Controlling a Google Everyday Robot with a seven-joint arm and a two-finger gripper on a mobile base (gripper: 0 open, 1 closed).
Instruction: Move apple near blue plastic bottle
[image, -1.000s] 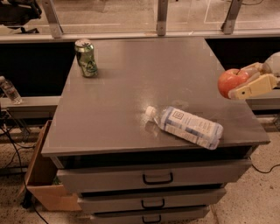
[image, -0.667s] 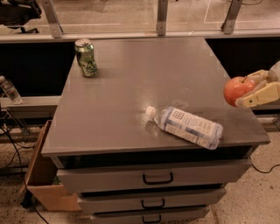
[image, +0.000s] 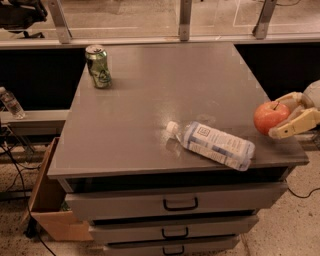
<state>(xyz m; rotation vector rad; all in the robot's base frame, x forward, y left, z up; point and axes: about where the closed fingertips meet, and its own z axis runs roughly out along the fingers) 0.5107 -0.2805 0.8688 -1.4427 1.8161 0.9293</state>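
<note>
Apple (image: 269, 117) held by end effector (image: 274, 118), beside lying bottle (image: 215, 144)

The two-finger cream-coloured gripper (image: 278, 117) is at the right edge of the flat grey table top (image: 150, 105). Its fingers (image: 296, 123) close behind and in front of the round red-orange apple (image: 269, 117), stem up. The clear bluish plastic water bottle (image: 216, 144) lies on its side near the front right corner, with its white cap (image: 171, 127) pointing left; it is near the apple but apart from it. A green soda can (image: 98, 66) stands upright at the back left corner. Grey drawers (image: 175, 202) with dark handles sit below the top. A brown cardboard box (image: 50, 200) is on the floor at left.
</note>
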